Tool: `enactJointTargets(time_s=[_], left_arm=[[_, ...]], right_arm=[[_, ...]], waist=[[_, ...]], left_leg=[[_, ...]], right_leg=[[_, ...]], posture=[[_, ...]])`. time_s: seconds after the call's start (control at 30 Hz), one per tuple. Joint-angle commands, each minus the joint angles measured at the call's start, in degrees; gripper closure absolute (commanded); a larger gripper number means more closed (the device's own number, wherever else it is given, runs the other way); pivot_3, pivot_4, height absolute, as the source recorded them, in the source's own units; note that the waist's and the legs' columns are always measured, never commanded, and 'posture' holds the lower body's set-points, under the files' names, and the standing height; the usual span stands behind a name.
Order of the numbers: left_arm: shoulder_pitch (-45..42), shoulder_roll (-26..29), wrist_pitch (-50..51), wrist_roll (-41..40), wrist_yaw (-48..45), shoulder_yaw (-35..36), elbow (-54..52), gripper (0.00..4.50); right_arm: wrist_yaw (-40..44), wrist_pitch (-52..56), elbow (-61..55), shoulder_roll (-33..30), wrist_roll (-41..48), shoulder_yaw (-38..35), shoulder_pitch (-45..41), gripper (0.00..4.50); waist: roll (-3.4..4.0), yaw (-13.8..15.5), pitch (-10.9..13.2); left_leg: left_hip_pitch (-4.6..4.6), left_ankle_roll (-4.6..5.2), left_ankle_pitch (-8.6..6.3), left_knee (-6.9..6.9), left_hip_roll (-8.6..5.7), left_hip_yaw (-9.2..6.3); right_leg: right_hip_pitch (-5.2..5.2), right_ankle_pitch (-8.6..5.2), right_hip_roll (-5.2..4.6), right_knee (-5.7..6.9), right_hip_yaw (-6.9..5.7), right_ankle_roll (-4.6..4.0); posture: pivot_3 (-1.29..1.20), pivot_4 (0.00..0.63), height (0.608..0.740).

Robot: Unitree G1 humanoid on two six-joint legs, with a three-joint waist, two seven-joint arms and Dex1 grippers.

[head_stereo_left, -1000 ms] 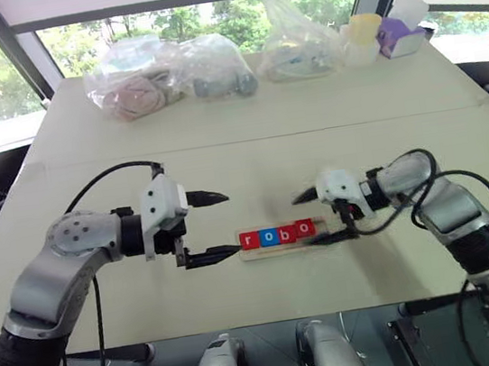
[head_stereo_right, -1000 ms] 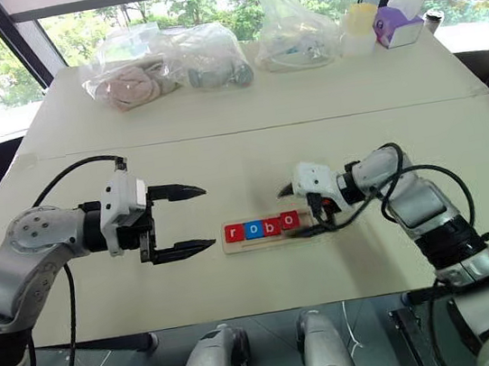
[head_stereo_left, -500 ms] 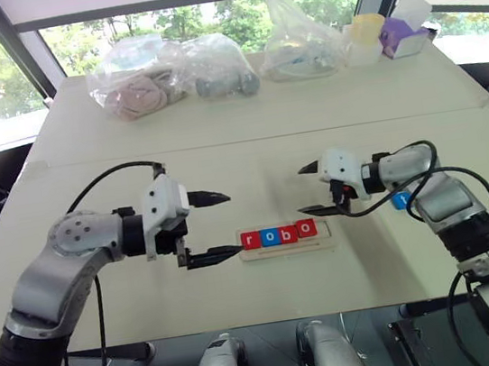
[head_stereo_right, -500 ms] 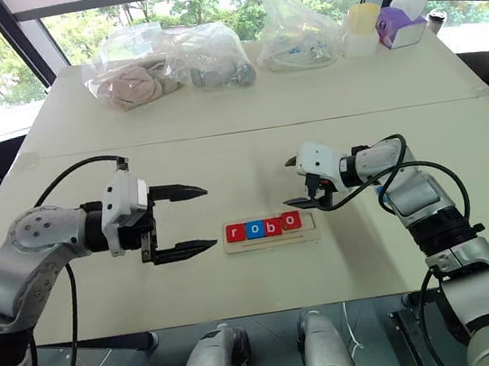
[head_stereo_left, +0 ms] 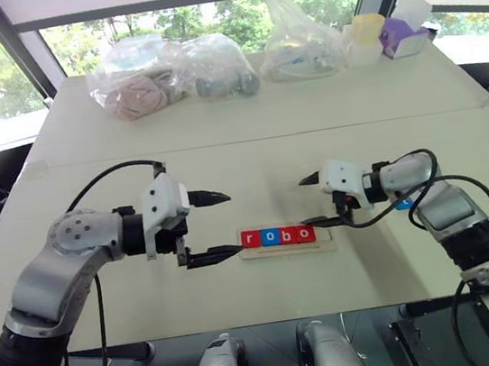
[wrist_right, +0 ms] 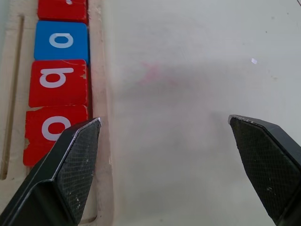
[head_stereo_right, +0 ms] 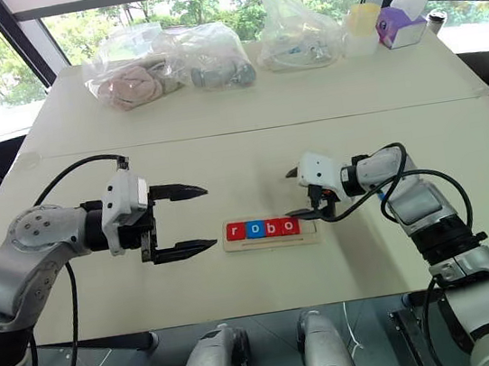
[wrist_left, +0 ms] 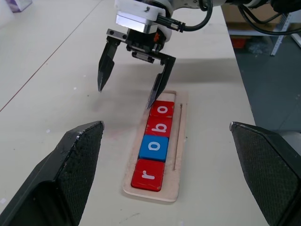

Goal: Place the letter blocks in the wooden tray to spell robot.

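the wooden tray (head_stereo_left: 287, 243) lies flat on the worktop (head_stereo_left: 242, 101), near the front edge, its long side running 9 to 3 o'clock across my head view. four letter blocks sit in it in a touching row, reading r, o, b, o from the 9 o'clock end: a red r block (wrist_left: 148, 174), a blue o block (wrist_left: 154, 147), a red b block (wrist_left: 159, 126) and a red o block (wrist_left: 162, 109). the slot past the red o, at the tray's 3 o'clock end, is bare wood.

my left gripper (head_stereo_left: 217, 225) hangs just beside the tray's 9 o'clock end, jaws spread wide and holding nothing, pointing toward 3 o'clock. one finger is level with the tray, the other farther back over bare worktop.

my right gripper (head_stereo_left: 312, 200) faces it from the 3 o'clock side, jaws likewise wide apart and empty. its lower fingertip stands at the outer edge of the red o block; i cannot tell whether it touches the block or only hangs close to it.

a small blue object (head_stereo_left: 404, 203), partly hidden behind my right forearm, lies on the worktop at 3 o'clock from the tray. its face is not readable.

at the far 12 o'clock edge of the worktop: clear plastic bags (head_stereo_left: 169, 69), a yellow cup (head_stereo_left: 366, 29) and a purple-and-white box (head_stereo_left: 402, 36).
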Motion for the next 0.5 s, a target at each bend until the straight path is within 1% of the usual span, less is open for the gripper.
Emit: enactJointTargets(time_s=[0.03, 0.2, 0.33, 0.37, 0.43, 0.5], left_arm=[[-1.1, 0.1, -0.5, -0.5, -0.2, 0.5, -1.4, 0.00], [-1.0, -0.2, -0.5, -0.5, -0.1, 0.4, -1.5, 0.00], [-0.9, -0.3, -0.3, -0.6, 0.1, 0.5, -1.8, 0.00], [-0.8, -0.3, -0.3, -0.6, 0.2, 0.6, -1.9, 0.00], [-0.5, -0.3, -0.2, -0.7, 0.5, 0.9, -2.1, 0.00], [-0.2, -0.2, -0.1, -0.9, 0.6, 1.1, -2.3, 0.00]], right_arm=[[-2.5, -0.5, -1.5, 0.2, 0.7, -2.6, -0.9, 0.03], [-4.0, -0.3, -2.4, -0.2, 1.0, -3.5, -1.3, 0.03], [-7.0, 2.3, -4.1, -2.1, 1.3, -7.1, -0.8, 0.03], [-8.5, 3.3, -4.4, -2.8, 1.0, -8.4, -0.3, 0.03], [-14.7, 9.4, -6.0, -5.6, -1.1, -13.2, 2.1, 0.03], [-18.0, 12.7, -7.7, -7.0, -2.1, -15.3, 3.8, 0.03]], waist=[[0.00, 0.0, 0.0], [0.00, 0.0, 0.0], [0.00, 0.1, 0.0], [0.00, 0.1, 0.0], [0.00, 0.3, 0.0], [-0.01, 0.4, 0.0]], left_leg=[[0.00, 0.00, 0.00, 0.00, 0.00, 0.00], [0.00, 0.00, 0.00, 0.00, 0.00, 0.00], [0.00, 0.00, 0.00, 0.00, 0.00, 0.00], [0.00, 0.00, 0.00, 0.00, 0.00, 0.01], [-0.01, 0.00, 0.00, 0.00, 0.00, 0.00], [-0.04, 0.00, 0.00, 0.00, -0.01, 0.00]], right_leg=[[0.00, 0.00, 0.00, 0.00, 0.00, 0.00], [0.00, 0.00, 0.00, 0.00, 0.00, 0.00], [0.00, 0.00, 0.00, 0.00, 0.00, 0.00], [0.00, 0.00, 0.00, 0.00, 0.00, 0.00], [0.00, 0.00, -0.01, -0.01, 0.00, 0.00], [0.01, -0.01, -0.03, -0.02, 0.00, -0.01]], posture=[[0.00, 0.150, 0.740], [0.00, 0.150, 0.740], [0.00, 0.150, 0.740], [0.00, 0.150, 0.740], [0.00, 0.150, 0.740], [0.00, 0.150, 0.740]])
